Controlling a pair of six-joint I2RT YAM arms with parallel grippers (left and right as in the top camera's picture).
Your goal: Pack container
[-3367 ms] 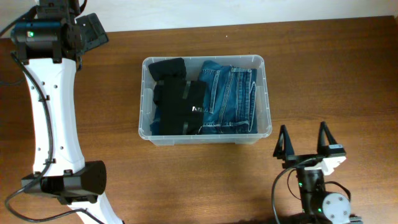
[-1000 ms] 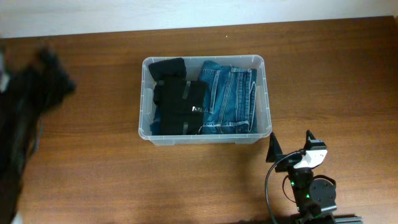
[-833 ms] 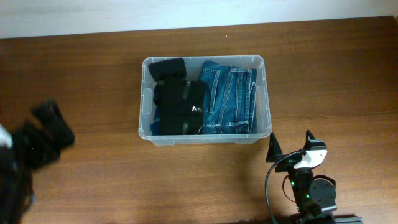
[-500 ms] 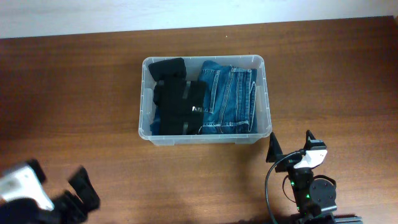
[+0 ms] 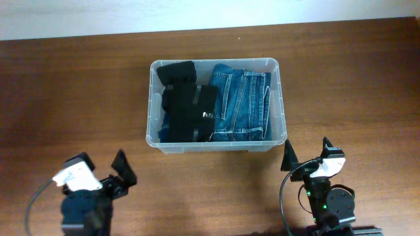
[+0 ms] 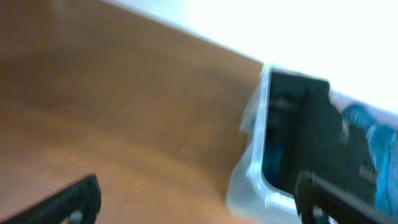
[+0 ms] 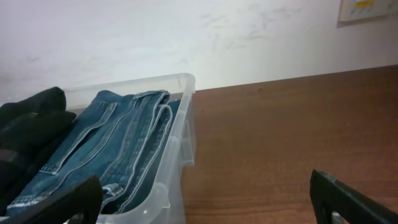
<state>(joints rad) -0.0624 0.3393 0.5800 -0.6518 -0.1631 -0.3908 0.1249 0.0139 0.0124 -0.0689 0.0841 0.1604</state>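
Observation:
The clear plastic container (image 5: 281, 98) stands in the middle of the wooden table. Folded blue jeans (image 5: 243, 105) lie in its right half and black clothes (image 5: 187, 105) in its left half. My left gripper (image 5: 100, 168) is open and empty at the front left, well clear of the container. My right gripper (image 5: 307, 155) is open and empty just in front of the container's front right corner. The blurred left wrist view shows the container (image 6: 252, 168) and the black clothes (image 6: 311, 124) ahead on the right. The right wrist view shows the container (image 7: 186, 124) and the jeans (image 7: 112, 143) at left.
A pale wall runs along the table's far edge (image 5: 210, 26). A small notice (image 7: 365, 9) hangs on the wall in the right wrist view.
The left arm has swung from the back left of the table down to the front left. The right gripper has turned a little and moved down. The container and clothes have not moved.

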